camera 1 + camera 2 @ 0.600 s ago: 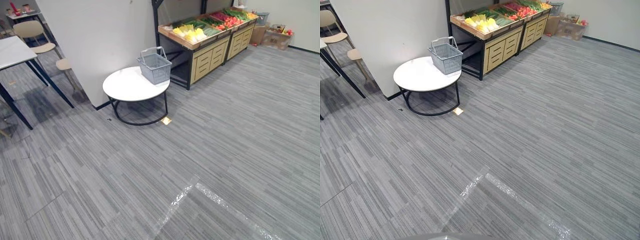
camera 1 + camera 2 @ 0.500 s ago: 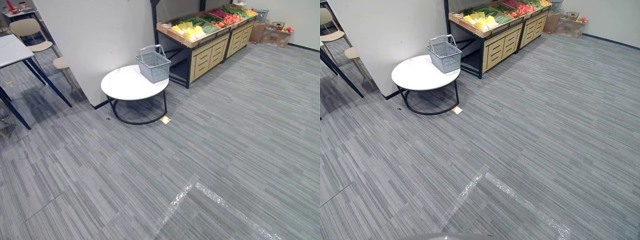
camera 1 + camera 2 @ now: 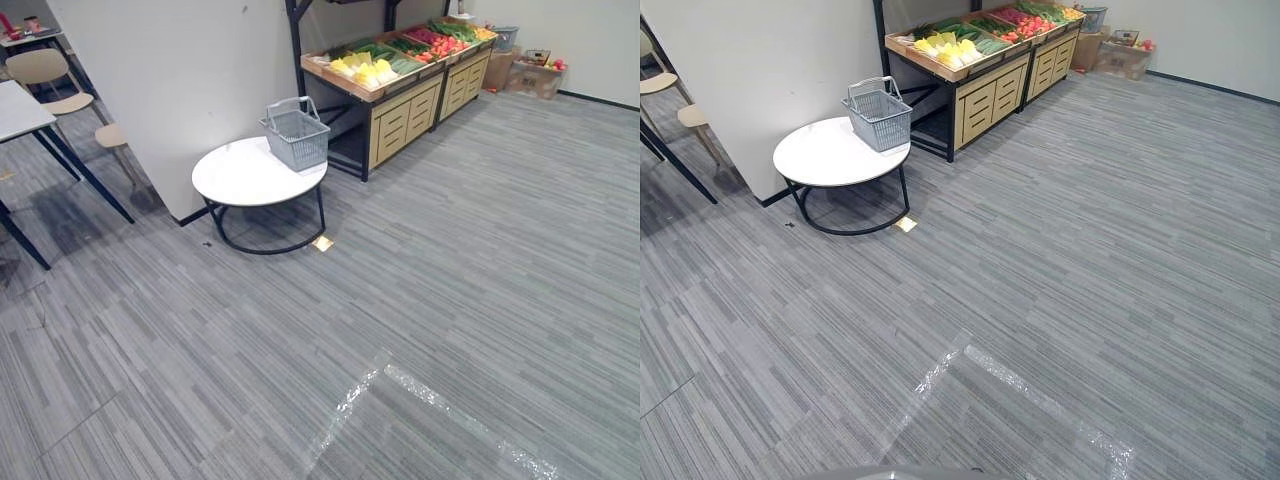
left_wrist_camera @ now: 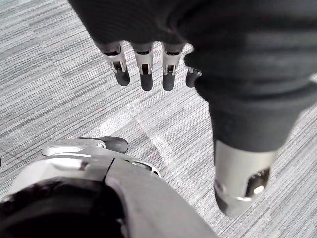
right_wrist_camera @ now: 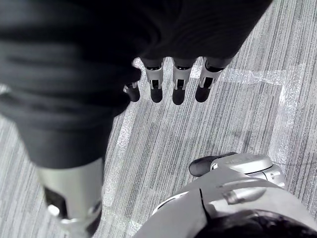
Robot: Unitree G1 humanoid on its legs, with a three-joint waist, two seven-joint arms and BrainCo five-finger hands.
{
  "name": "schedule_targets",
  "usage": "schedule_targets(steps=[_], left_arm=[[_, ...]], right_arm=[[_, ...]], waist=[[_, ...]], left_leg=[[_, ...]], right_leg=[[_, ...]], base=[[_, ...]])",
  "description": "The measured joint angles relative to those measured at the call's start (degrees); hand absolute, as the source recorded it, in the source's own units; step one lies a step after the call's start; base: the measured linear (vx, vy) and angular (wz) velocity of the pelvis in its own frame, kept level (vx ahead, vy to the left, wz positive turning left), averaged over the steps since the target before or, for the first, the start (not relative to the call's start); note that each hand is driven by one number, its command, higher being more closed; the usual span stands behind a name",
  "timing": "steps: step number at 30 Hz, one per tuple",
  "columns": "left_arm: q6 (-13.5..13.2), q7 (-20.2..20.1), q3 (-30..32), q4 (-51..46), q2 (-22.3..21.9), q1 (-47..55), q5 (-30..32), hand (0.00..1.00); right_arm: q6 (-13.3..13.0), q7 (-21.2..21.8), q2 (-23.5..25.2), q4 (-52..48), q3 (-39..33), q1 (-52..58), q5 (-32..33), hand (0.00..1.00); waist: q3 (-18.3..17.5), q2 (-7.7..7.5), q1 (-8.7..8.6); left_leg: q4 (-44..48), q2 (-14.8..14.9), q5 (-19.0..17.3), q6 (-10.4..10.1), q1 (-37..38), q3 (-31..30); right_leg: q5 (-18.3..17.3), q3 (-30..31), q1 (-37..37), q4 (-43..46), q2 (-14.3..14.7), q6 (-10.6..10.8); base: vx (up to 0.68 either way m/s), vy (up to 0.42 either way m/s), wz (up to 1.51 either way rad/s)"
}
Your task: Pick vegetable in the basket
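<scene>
A grey wire basket (image 3: 296, 132) with its handle up stands at the far edge of a round white table (image 3: 240, 178). Behind it, a wooden produce stand (image 3: 396, 98) holds yellow, green and red vegetables (image 3: 372, 70) in a sloped row. Both are far ahead across the grey floor. My left hand (image 4: 143, 62) hangs over the floor with straight, relaxed fingers and nothing in it. My right hand (image 5: 173, 74) hangs the same way, fingers straight and empty.
A white wall panel (image 3: 180, 70) rises behind the round table. A dark-legged table (image 3: 20, 110) and pale chairs (image 3: 55, 80) stand at far left. Boxes (image 3: 535, 75) sit by the back wall. Shiny tape lines (image 3: 400, 385) cross the carpet in front.
The whole picture has shifted: the table, basket and stand sit a little further left and lower in both eye views, so the camera moved. Nothing in the scene itself moved.
</scene>
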Motion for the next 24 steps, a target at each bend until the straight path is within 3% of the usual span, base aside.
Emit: schedule_targets(steps=[19, 24], left_arm=[[0.0, 0.0, 1.3, 1.0, -0.2, -0.2, -0.6, 0.00], [0.0, 0.2, 1.4, 0.9, 0.0, -1.6, -2.4, 0.00]], right_arm=[[0.0, 1.1, 0.9, 0.3, -4.3, 0.2, 4.8, 0.00], [-0.1, 1.1, 0.8, -0.5, -4.1, -2.0, 6.1, 0.00]], waist=[[-0.2, 0.26, -0.10], [1.6, -0.10, -0.22]], left_leg=[[-0.8, 0.3, 0.1, 0.1, 0.5, -0.6], [1.1, 0.7, 0.1, -0.4, -2.4, -0.6]], right_leg=[[0.3, -0.9, 0.4, -0.1, 0.5, -0.4], [-4.8, -1.0, -7.0, 11.1, -0.2, -1.7]], base=[[0.00, -0.022, 0.00], [-0.07, -0.032, 0.00]])
